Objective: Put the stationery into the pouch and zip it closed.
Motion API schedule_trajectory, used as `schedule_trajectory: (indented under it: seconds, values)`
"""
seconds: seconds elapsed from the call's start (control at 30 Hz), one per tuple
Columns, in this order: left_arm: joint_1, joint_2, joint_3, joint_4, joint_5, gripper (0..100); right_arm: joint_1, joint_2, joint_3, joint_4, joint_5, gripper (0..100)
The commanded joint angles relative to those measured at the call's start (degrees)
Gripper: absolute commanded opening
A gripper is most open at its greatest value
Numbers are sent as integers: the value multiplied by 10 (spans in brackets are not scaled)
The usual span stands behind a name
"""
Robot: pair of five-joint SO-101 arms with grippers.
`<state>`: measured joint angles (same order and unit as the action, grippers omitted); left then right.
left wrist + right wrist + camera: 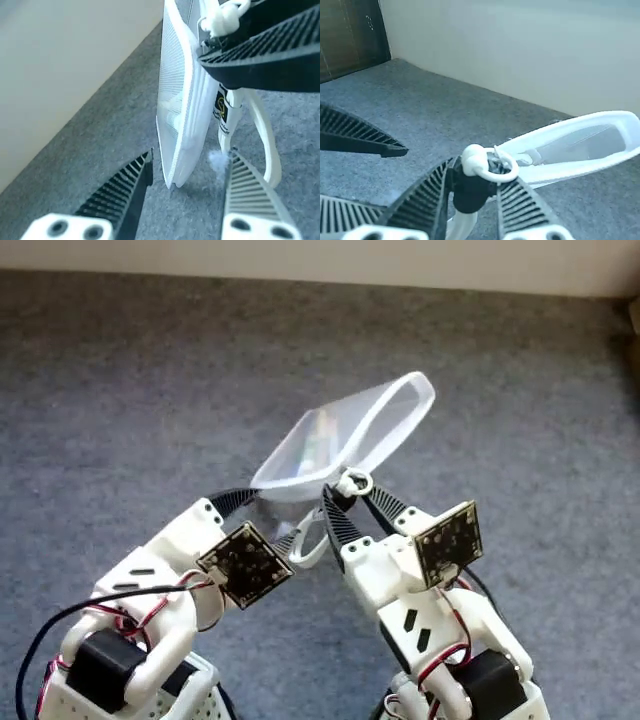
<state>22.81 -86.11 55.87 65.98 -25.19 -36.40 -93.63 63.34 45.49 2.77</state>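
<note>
A white see-through mesh pouch is held off the grey carpet, its open mouth facing to the right. Stationery shows faintly inside. My right gripper is shut on the white zipper pull at the pouch's near end. My left gripper is open, its fingers standing on either side of the pouch's lower corner with gaps on both sides. The right gripper's finger crosses the left wrist view just right of the pouch.
A white loop strap hangs from the pouch between the two arms. Grey carpet surrounds everything, with a pale wall along the far edge. A dark wooden panel stands by the wall.
</note>
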Motion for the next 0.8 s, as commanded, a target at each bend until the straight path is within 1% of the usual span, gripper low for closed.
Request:
schedule_trajectory:
  seconds: [0.0, 0.1, 0.17, 0.27, 0.37, 0.47, 0.53, 0.6, 0.77]
  values:
    - [-3, -34, 36, -45, 11, 228, 7, 6, -43, -11, -6, 4]
    - [-3, -42, 78, -91, 37, 228, 5, 6, -44, -11, -2, 4]
    - [-3, -44, 101, -124, 56, 228, 5, 6, -44, -11, 26, 4]
    - [-4, -44, 118, -150, 62, 229, 4, 7, -43, -11, 56, 4]
    - [-7, -44, 121, -159, 62, 229, 4, 7, -44, 20, 91, 4]
    - [-35, -44, 121, -169, 62, 229, 4, 7, -45, 68, 138, 4]
    - [-41, -41, 121, -174, 62, 229, 4, 7, -45, 93, 160, 4]
    - [-38, -40, 122, -173, 62, 229, 2, 7, -45, 102, 166, 4]
    - [-2, -39, 122, -173, 64, 229, -29, 7, -46, 101, 168, 4]
